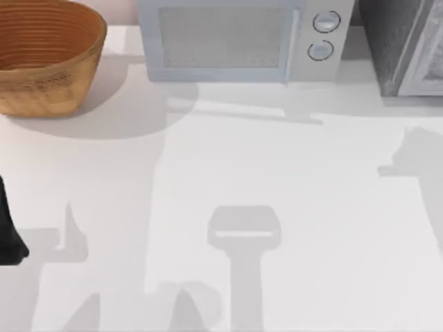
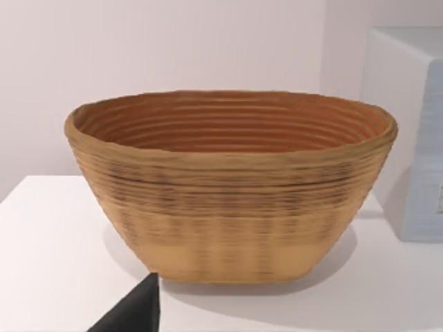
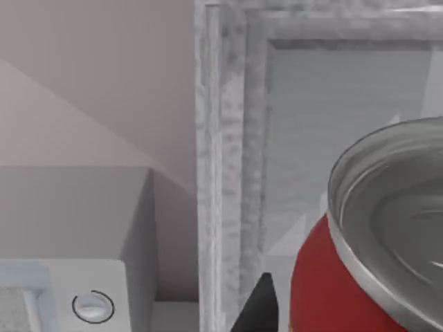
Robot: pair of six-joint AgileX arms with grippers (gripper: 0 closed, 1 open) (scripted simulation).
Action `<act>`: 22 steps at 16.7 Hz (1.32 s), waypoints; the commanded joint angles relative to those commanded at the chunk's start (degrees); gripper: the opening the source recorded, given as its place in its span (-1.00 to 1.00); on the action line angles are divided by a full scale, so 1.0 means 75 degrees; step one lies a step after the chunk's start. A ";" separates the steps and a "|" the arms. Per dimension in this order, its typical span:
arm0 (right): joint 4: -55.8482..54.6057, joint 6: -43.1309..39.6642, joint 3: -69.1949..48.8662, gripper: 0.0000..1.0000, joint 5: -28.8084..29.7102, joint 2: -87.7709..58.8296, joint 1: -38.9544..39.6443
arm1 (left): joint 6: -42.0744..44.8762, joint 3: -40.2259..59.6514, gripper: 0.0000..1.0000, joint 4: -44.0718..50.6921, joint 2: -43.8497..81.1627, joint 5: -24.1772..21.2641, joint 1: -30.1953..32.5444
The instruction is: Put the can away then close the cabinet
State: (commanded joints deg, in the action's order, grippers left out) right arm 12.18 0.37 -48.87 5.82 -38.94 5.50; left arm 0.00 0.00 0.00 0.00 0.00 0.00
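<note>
At the far left of the table my left arm [image 1: 10,238] shows as a black shape at the edge; its wrist camera catches one dark fingertip [image 2: 135,312] low in the foreground, and I cannot tell how its jaws stand. Ahead of that fingertip sits a woven, ribbed, tan wicker basket [image 1: 41,59], oval and flaring upward, on the smooth white table [image 1: 277,180]. To its right stands a pale grey boxy microwave [image 1: 235,41] with a mesh-textured door and two round knobs. Further right, at the back corner, is the large dark grey speckled cabinet [image 1: 387,41] with its pale grey framed door panel [image 3: 228,173]. From my right wrist, the small red drink can [image 3: 332,283], glossy with a silver concave top, sits very close, just before the door panel; a dark fingertip [image 3: 256,308] sits beside the can; I cannot tell whether those jaws clasp it.
</note>
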 joint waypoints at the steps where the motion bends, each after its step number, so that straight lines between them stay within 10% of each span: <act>1: 0.0185 0.0002 -0.0770 -1.00 0.0085 -0.0565 0.0075 | 0.0000 0.0000 1.00 0.0000 0.0000 0.0000 0.0000; 10: 0.1437 0.0066 -0.6201 -1.00 0.0652 -0.4499 0.0612 | 0.0000 0.0000 1.00 0.0000 0.0000 0.0000 0.0000; 22: 0.1730 0.0084 -0.7332 -1.00 0.0675 -0.5433 0.0603 | 0.0000 0.0000 1.00 0.0000 0.0000 0.0000 0.0000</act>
State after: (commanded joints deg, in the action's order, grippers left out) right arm 25.15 1.01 -103.86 10.88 -79.69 10.03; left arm 0.00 0.00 0.00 0.00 0.00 0.00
